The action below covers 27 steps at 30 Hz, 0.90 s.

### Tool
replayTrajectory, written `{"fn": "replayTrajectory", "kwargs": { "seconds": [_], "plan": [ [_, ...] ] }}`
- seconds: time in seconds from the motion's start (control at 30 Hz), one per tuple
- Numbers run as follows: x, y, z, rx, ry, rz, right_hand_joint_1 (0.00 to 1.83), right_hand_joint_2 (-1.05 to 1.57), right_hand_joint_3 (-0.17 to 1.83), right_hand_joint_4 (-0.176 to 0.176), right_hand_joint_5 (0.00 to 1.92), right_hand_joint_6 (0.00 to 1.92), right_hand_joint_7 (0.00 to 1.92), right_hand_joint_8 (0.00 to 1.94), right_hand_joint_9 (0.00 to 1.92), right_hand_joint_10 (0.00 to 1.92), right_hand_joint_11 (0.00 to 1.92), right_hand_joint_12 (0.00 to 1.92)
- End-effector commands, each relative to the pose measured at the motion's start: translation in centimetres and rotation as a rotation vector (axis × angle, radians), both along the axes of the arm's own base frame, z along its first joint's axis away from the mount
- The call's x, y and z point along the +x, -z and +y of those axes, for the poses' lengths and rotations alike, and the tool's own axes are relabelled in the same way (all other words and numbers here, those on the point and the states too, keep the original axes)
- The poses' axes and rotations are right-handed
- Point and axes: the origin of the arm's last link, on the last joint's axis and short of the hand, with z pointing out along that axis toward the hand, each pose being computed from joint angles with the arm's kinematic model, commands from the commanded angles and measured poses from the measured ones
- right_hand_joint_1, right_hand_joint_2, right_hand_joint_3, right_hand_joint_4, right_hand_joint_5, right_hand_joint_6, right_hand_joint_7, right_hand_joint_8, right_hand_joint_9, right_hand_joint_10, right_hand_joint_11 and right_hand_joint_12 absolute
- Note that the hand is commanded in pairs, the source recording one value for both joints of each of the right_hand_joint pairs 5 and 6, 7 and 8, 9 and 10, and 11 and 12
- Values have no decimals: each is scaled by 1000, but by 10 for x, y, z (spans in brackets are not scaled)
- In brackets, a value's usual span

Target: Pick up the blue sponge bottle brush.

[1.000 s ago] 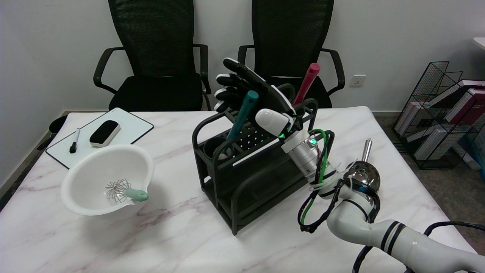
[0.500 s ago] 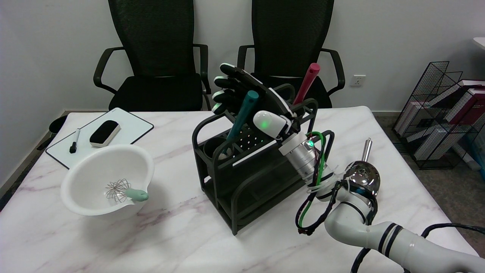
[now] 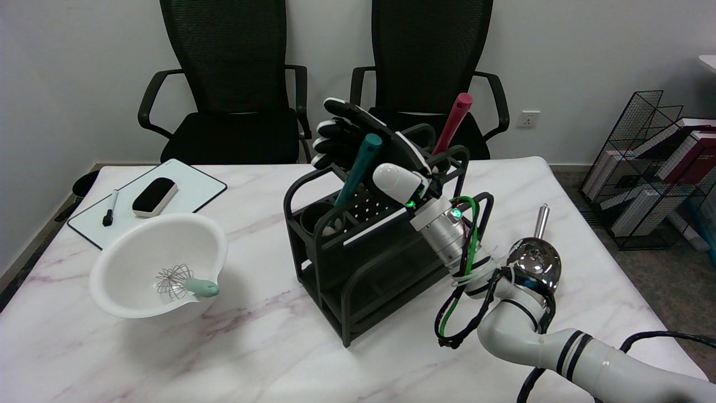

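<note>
The blue sponge bottle brush (image 3: 357,172) stands tilted in the left front cup of a black wire rack (image 3: 335,280). Its teal handle sticks up and to the right, and its head is mostly hidden inside the cup. My right hand (image 3: 391,146) is up at the top of the handle. The dark fingers (image 3: 330,131) curl behind and to the left of the handle, and the white thumb (image 3: 398,180) sits just to its right. The handle stands between them, with no firm grip visible.
A red-handled utensil (image 3: 453,123) stands in the rack's back right corner, close to my wrist. A white bowl (image 3: 112,252) holding a small whisk (image 3: 179,282) sits at the left. A whiteboard (image 3: 190,187) with an eraser (image 3: 155,196) and marker (image 3: 109,208) lies behind it. A steel ladle (image 3: 534,257) lies at the right.
My hand has shifted slightly left along the handle top and its lower fingers have curled in more behind it. The brush has not moved.
</note>
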Motion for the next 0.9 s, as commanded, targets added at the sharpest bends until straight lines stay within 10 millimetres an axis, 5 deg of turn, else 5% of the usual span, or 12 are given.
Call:
{"fn": "replayTrajectory", "kwargs": {
  "seconds": [0.03,0.23,0.33,0.5,0.9],
  "plan": [
    [0,0,-2,-2,1,-10,1064,-69,906,0,564,564,857,857,916,916,1032,1032],
    [0,-1,-3,-6,4,-9,1072,-51,892,0,587,587,925,925,984,984,1153,1153],
    [1,-2,-3,-8,2,-10,1074,-26,876,0,607,607,1131,1131,1176,1176,1165,1165],
    [2,-3,-4,-10,2,-12,1055,40,878,0,970,970,1364,1364,1375,1375,1210,1210],
    [3,-4,-6,-15,0,-19,1025,205,800,0,1288,1288,1396,1396,1418,1418,1253,1253]
  ]
}}
